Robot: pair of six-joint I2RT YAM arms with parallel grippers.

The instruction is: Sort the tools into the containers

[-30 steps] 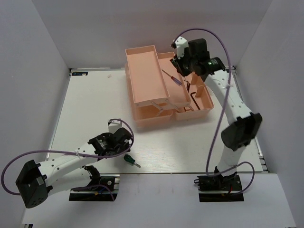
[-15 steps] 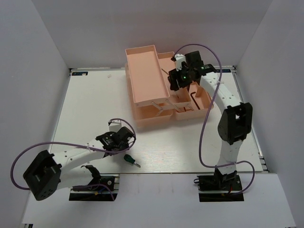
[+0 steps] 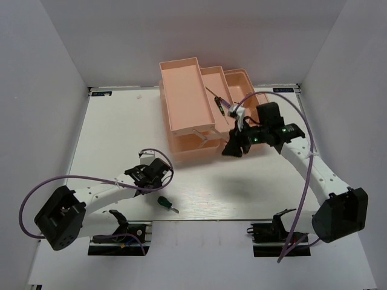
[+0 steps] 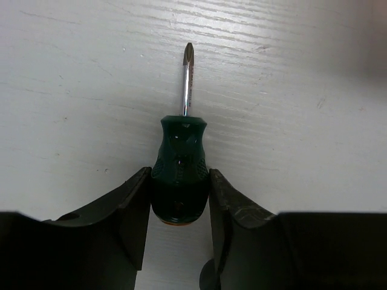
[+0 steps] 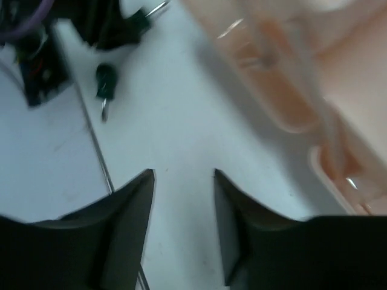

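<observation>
Top view, near edge: one stubby green-handled screwdriver point(image 3: 164, 203) lies flat on the white table point(image 3: 109, 133), blade tip toward 4 o'clock. It is outside any tray.

Left gripper point(image 3: 161, 176) sits at the screwdriver's 12 o'clock. In the left wrist view the gripper point(image 4: 180, 176) has its jaws parted about handle-wide. The green handle point(image 4: 179, 172) shows between the two fingers and the blade runs to 12 o'clock. The fingers touch it.

Right gripper point(image 3: 232, 148) hangs just off the front edge of the salmon-pink toolbox point(image 3: 181, 130), at about its 5 o'clock. Right wrist view is blurred; the gripper point(image 5: 183, 181) has its jaws apart, only bare table between them.

Far side: toolbox trays fanned open. A slim precision screwdriver point(image 3: 219, 101) lies in the middle tray, slanted.
</observation>
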